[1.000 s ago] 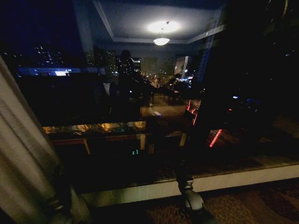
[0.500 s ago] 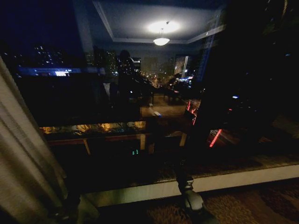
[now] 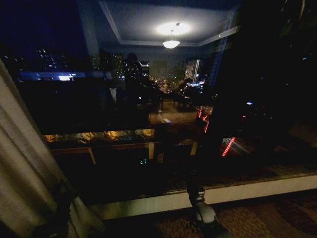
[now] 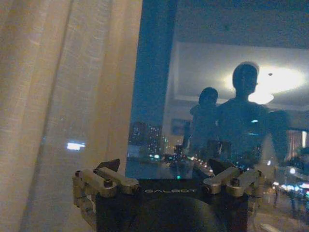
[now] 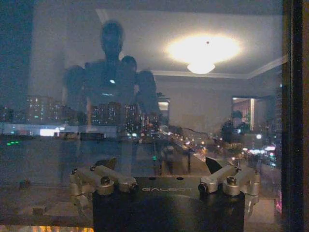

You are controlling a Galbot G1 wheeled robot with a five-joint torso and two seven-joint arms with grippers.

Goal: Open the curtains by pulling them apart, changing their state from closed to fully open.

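Note:
One sheer cream curtain panel (image 3: 25,163) hangs bunched at the far left of the window, its pleats slanting down to the floor. In the left wrist view the same curtain (image 4: 63,96) hangs just beside my left gripper (image 4: 164,166), which is open with nothing between its fingers. My left arm (image 3: 55,218) shows dark against the curtain's lower part. My right gripper (image 5: 161,164) is open too and faces bare window glass. The right arm (image 3: 200,210) stands low at the centre, in front of the sill.
The big window pane (image 3: 163,99) is uncovered, showing a night city and the reflected ceiling lamp (image 3: 171,43). A pale sill (image 3: 247,191) runs along the bottom above patterned carpet (image 3: 257,218). A dark frame post (image 5: 294,116) edges the pane.
My left arm has shifted back leftward against the curtain's lower part after swinging slightly right. The right arm and the camera have stayed put.

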